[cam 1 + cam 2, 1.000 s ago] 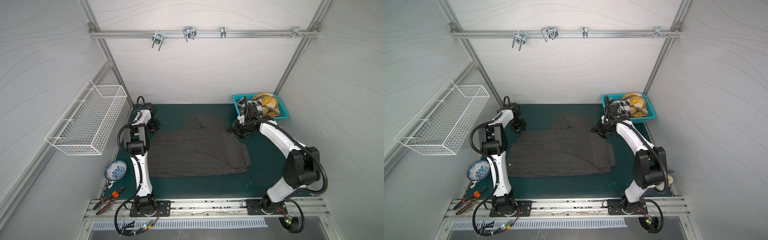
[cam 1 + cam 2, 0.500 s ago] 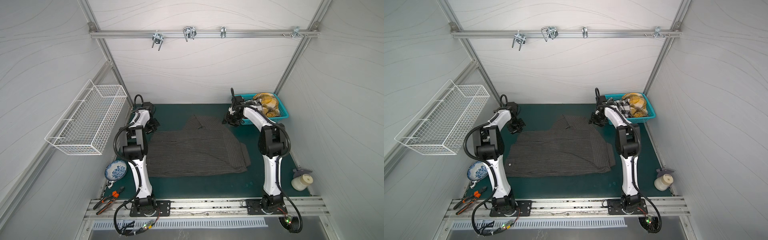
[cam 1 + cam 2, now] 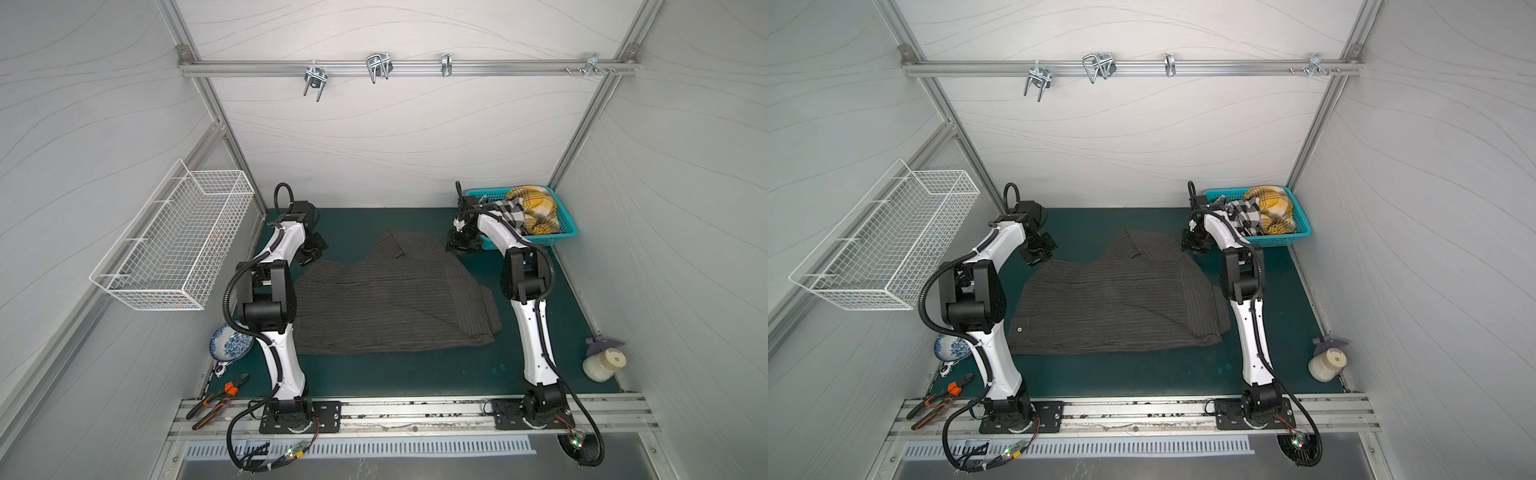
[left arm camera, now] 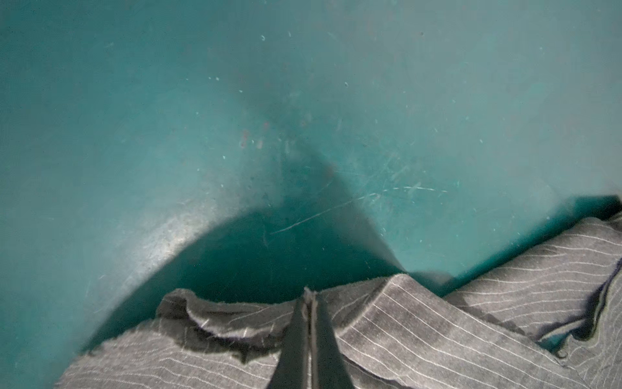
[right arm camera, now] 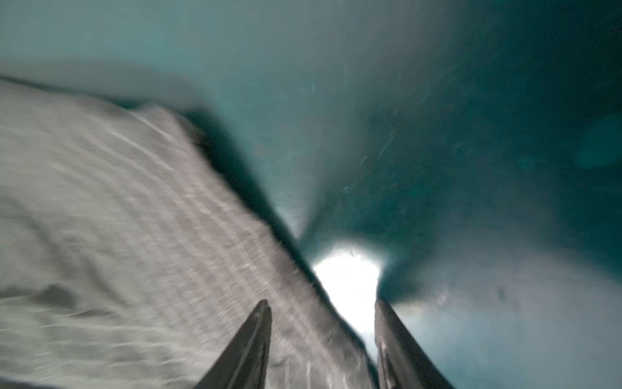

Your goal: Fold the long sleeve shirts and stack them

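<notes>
White wire basket (image 3: 174, 237), fixed to the left wall. Below it, at the left edge of the green mat (image 3: 415, 374), lie a blue-and-white bowl (image 3: 230, 341) and orange-handled pliers (image 3: 220, 399).

Left gripper (image 3: 309, 253), low over the mat at the far left corner of the charcoal pinstriped shirt (image 3: 395, 307). In the left wrist view its jaws are pressed together at the tips (image 4: 310, 296) and pinch the raw hem of the shirt (image 4: 420, 323), which wrinkles on either side of them.

The charcoal pinstriped shirt lies spread across the middle of the mat in both top views, partly folded. One flap reaches toward the back wall, and a pale button (image 3: 1019, 329) shows near its left front edge.

Right gripper (image 3: 461, 243), at the far right corner of the same shirt. In the blurred right wrist view its jaws stand apart (image 5: 323, 310) and hold nothing; one finger (image 5: 249, 347) is over the cloth and the other is over bare mat.

Teal plastic basket (image 3: 561, 232), in the back right corner, holds the black-and-white plaid shirt (image 3: 511, 212) and the yellow plaid shirt (image 3: 536, 208), both bundled up and touching.

White jar (image 3: 600, 365), at the right edge of the mat.
</notes>
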### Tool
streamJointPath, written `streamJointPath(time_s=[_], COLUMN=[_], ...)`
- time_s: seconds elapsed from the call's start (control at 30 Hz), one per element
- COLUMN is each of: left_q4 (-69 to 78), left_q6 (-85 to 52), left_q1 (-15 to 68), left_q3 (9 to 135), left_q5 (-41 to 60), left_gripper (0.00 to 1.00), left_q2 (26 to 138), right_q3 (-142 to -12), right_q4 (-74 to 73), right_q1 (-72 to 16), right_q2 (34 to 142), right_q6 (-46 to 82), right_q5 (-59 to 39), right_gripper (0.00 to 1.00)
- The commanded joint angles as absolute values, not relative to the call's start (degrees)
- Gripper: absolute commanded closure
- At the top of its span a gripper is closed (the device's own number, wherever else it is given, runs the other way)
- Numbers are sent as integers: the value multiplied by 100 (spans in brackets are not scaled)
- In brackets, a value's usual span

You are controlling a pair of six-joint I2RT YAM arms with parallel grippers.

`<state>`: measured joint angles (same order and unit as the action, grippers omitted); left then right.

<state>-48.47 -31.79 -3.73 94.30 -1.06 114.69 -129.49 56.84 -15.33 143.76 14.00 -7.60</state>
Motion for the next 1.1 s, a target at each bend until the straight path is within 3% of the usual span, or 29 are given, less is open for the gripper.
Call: streamJointPath(time_s=[0.0, 0.23, 0.53, 0.73, 1.07], left_q4=[-4768, -4702, -4573, -4338, -3679], left_q6=[-3226, -3278, -3270, -3402, -3740], left_q1=[-415, -492, -492, -851, -1169], left_q3=[9524, 9364, 9236, 9282, 8473], left_q5=[-148, -150, -133, 315, 1321], left_gripper=[100, 100, 100, 100, 100], left_q2=[11579, 11518, 11557, 11584, 10737], right_q3=[-12920, -12835, -12804, -12591, -10478], right_q4=[5987, 5979, 5872, 5728, 4947], right_q1=[-1661, -1717, -1740, -1723, -1705], right_q2=[14579, 14612, 14494, 13823, 11345], right_q6=[1174, 1153, 1058, 1041, 1654], right_q5=[-629, -593, -549, -707, -1268], right_gripper=[52, 69, 100, 100, 100])
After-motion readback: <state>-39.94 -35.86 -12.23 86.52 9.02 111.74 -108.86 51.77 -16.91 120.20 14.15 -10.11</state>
